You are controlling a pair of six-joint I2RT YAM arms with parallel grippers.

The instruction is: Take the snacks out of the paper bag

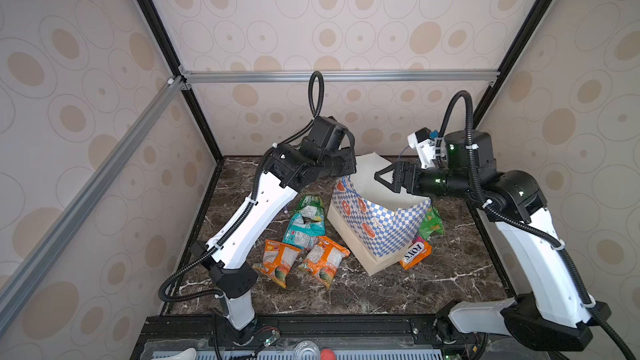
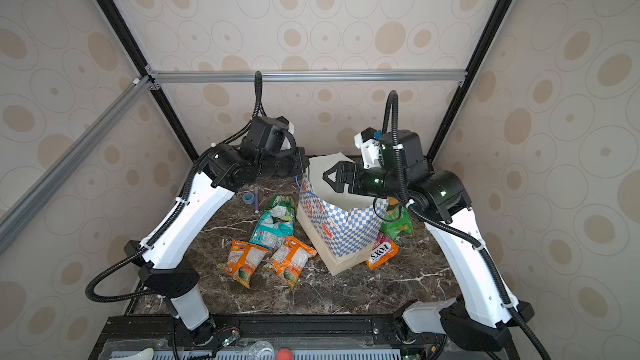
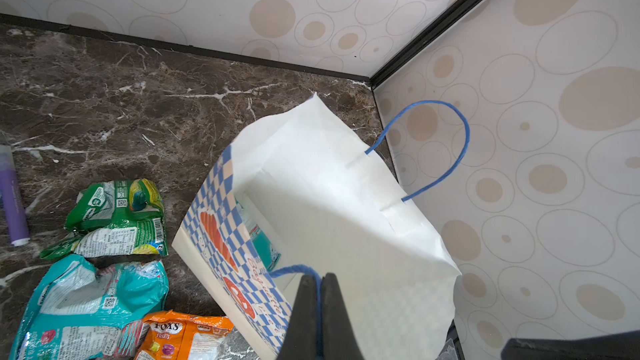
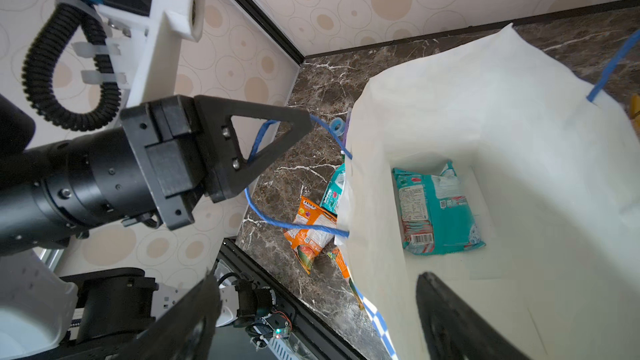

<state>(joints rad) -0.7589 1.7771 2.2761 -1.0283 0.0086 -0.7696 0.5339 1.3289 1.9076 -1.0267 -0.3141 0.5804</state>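
Note:
The paper bag (image 1: 381, 226) stands open and tilted at the back middle of the marble table. My left gripper (image 3: 320, 277) is shut on its near blue cord handle (image 3: 294, 269). My right gripper (image 4: 318, 292) hangs open over the bag's mouth, one finger (image 4: 446, 306) inside and the other outside. One teal snack (image 4: 436, 209) lies on the bag's floor. Left of the bag lie a green packet (image 1: 309, 206), a teal one (image 1: 304, 230) and two orange-and-white ones (image 1: 280, 261). Right of it are the FOX'S packet (image 1: 415, 254) and a green one (image 1: 431, 223).
A purple pen (image 2: 256, 199) and a small blue tape roll (image 2: 248, 197) lie behind the snacks on the left. The patterned enclosure walls stand close behind and beside the bag. A black rail (image 1: 346, 323) runs along the table's front edge.

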